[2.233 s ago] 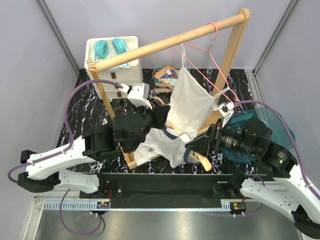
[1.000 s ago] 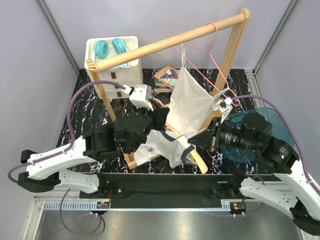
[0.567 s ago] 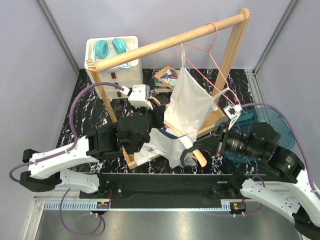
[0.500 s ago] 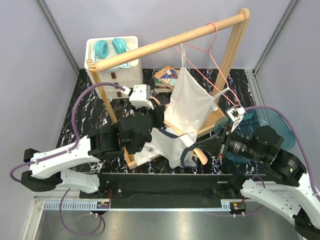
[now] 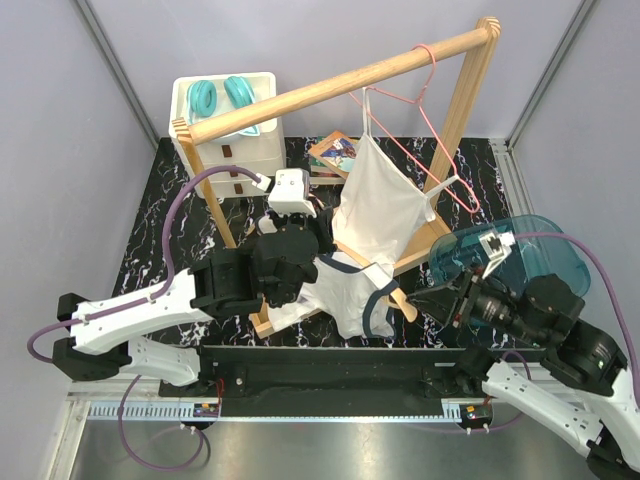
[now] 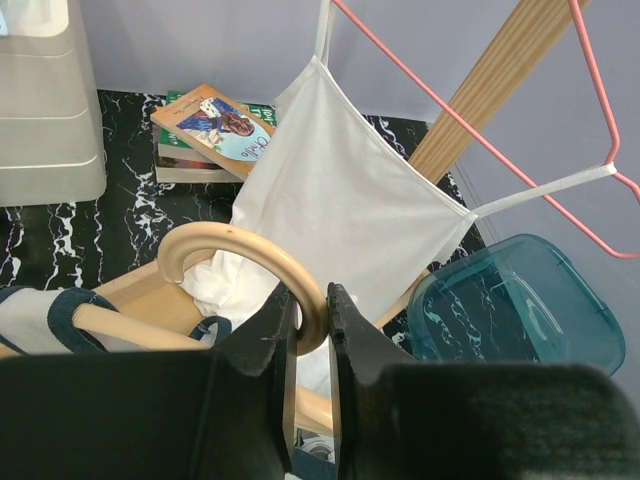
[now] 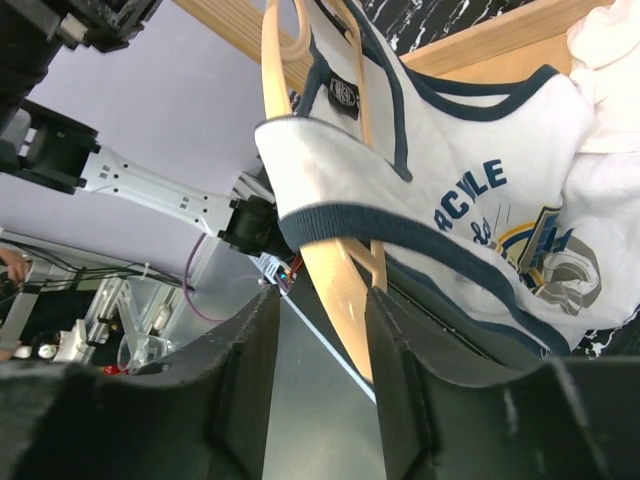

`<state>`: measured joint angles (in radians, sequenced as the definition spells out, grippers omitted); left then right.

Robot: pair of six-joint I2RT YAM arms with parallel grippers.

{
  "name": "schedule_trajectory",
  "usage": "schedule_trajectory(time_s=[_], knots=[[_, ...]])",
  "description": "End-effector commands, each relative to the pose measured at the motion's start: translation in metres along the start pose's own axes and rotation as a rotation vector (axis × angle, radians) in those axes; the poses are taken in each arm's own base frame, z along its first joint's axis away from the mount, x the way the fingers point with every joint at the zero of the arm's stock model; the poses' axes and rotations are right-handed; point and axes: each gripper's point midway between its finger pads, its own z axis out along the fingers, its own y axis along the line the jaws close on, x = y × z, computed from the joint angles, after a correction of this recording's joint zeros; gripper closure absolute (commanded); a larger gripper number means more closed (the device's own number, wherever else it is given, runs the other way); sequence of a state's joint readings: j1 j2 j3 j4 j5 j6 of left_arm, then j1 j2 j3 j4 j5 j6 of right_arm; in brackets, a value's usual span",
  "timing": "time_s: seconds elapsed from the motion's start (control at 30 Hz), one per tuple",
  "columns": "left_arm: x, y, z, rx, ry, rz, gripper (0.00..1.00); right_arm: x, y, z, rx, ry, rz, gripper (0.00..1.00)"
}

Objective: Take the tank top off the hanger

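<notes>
The white tank top (image 5: 340,293) with navy trim and a printed front hangs bunched on a wooden hanger (image 5: 399,300) low at the rack's front. My left gripper (image 5: 300,252) is shut on the hanger's curved wooden hook (image 6: 245,250); in the left wrist view its jaws (image 6: 312,310) pinch the hook. My right gripper (image 5: 442,300) is open, just right of the hanger's arm end. In the right wrist view the hanger arm (image 7: 335,280) runs between the spread fingers (image 7: 320,320), with the tank top (image 7: 470,200) draped above.
A wooden clothes rack (image 5: 330,85) spans the table. A white camisole (image 5: 380,200) hangs on a pink wire hanger (image 5: 440,150). A white drawer unit (image 5: 225,130) with teal headphones (image 5: 220,97), books (image 5: 335,152) and a teal lid (image 5: 510,250) stand around.
My right gripper has drawn back to the right, away from the tank top's hem, and swung down. My left gripper has shifted slightly right, still holding the hook. The tank top hangs almost as before.
</notes>
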<state>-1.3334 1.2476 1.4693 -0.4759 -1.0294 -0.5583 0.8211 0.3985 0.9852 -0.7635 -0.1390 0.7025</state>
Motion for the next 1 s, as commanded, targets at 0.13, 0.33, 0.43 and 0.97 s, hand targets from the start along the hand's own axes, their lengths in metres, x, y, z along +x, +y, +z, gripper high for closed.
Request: schedule_trajectory(time_s=[0.13,0.33,0.43,0.97], knots=[[-0.026,-0.001,-0.003,-0.010,-0.065,-0.100,1.00,-0.021,0.009,0.024,0.045,0.027,-0.068,0.36],[-0.025,-0.001,-0.002,-0.018,-0.067,-0.089,1.00,-0.020,0.009,0.038,0.049,0.081,-0.133,0.41],[-0.024,-0.002,-0.002,-0.014,-0.062,-0.086,1.00,-0.022,0.010,0.042,0.052,0.081,-0.140,0.52],[-0.025,0.003,-0.001,-0.039,-0.075,-0.076,1.00,-0.016,0.004,0.033,0.041,0.049,-0.103,1.00]])
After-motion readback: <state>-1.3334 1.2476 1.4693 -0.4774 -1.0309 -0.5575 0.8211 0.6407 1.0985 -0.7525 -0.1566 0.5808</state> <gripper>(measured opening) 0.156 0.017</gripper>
